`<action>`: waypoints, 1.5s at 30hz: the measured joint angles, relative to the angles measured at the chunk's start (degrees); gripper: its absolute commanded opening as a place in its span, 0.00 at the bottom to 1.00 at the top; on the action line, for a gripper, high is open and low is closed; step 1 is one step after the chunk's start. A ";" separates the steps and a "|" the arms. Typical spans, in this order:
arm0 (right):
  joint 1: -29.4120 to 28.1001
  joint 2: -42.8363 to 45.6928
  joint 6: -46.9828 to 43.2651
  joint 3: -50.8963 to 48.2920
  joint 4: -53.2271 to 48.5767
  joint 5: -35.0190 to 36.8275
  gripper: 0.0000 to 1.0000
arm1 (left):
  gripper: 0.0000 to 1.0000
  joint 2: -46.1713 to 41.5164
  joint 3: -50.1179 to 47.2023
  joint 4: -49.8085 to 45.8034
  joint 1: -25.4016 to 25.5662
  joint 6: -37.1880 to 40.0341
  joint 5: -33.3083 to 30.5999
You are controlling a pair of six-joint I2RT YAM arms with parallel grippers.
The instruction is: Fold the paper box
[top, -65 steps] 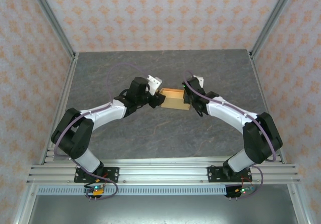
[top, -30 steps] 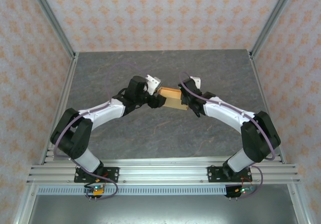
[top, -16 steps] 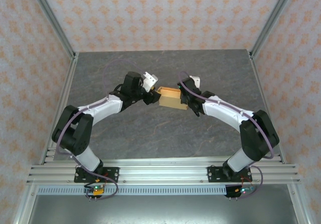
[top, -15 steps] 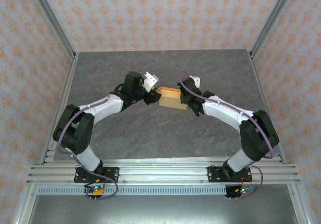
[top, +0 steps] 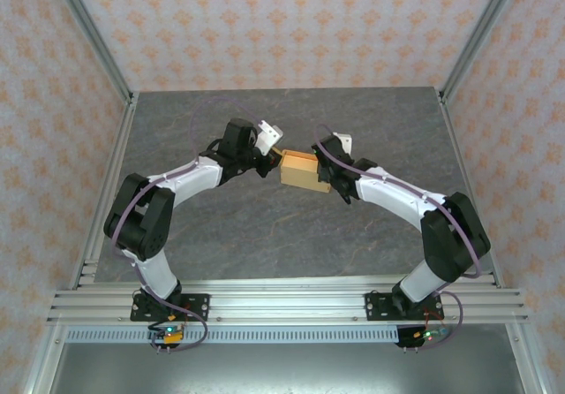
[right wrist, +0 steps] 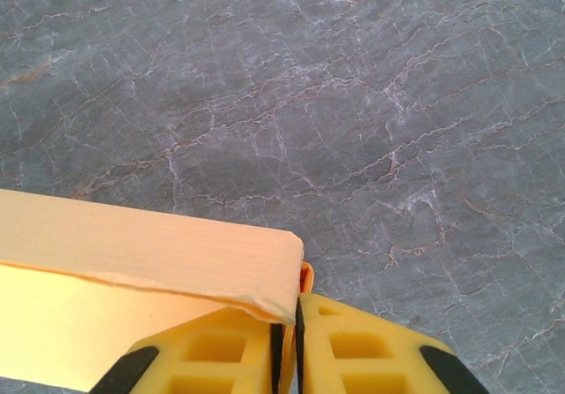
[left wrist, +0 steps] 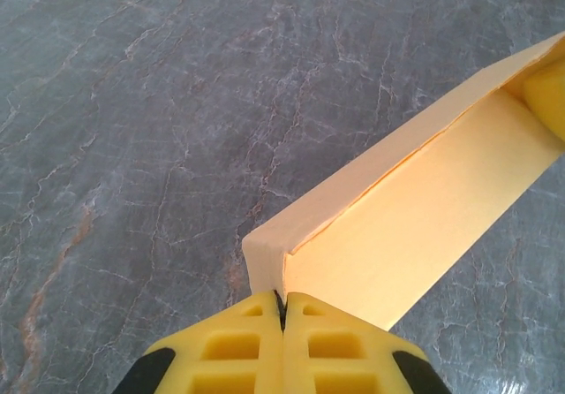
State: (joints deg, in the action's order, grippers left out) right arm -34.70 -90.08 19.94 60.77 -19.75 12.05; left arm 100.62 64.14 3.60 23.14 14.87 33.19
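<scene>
The paper box (top: 300,171) sat mid-table (top: 265,235) between the two arms, partly folded, with one long wall standing up. The left gripper (left wrist: 282,310) had its yellow fingers pressed together right at the box's left corner (left wrist: 265,257); whether any card lay between them could not be told. The right gripper (right wrist: 296,323) pinched a thin edge of the box at its right end (right wrist: 303,279)

The table (top: 265,235) was a dark grey slab with pale marble-like veining. Pale walls (top: 291,23) printed with an orange floral pattern enclosed three sides. Aluminium posts (top: 91,32) rose at the rear corners, and slotted rails (top: 282,304) ran along the near edge.
</scene>
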 measured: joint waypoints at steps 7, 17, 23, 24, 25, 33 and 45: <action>0.00 -0.17 0.90 0.00 0.02 0.04 0.15 | 0.13 0.02 0.00 0.04 0.02 -1.99 0.04; -0.02 -0.22 1.29 0.00 0.04 0.17 0.14 | 0.11 1.16 1.51 -0.87 0.13 -2.89 -0.59; -0.02 -0.20 1.33 0.00 0.07 0.17 0.14 | 0.17 2.40 3.21 -1.16 0.13 -2.97 -0.66; -0.02 -0.20 1.46 0.00 0.07 0.17 0.13 | 0.17 2.71 3.65 -1.31 0.13 -2.99 -0.63; -0.04 -0.20 1.51 0.00 0.07 0.17 0.13 | 0.18 2.93 3.93 -1.38 0.20 -2.99 -0.66; -0.02 -0.22 1.53 0.00 0.09 0.17 0.13 | 0.08 3.93 4.46 -1.99 0.50 -3.91 -1.60; -1.44 -1.14 2.38 0.26 0.61 2.64 0.13 | 0.00 3.63 5.25 -2.78 1.16 -11.82 -5.25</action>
State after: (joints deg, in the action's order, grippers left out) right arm -36.14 -91.22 22.33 61.04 -19.14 14.70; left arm 104.25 69.38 0.82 24.29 3.05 27.94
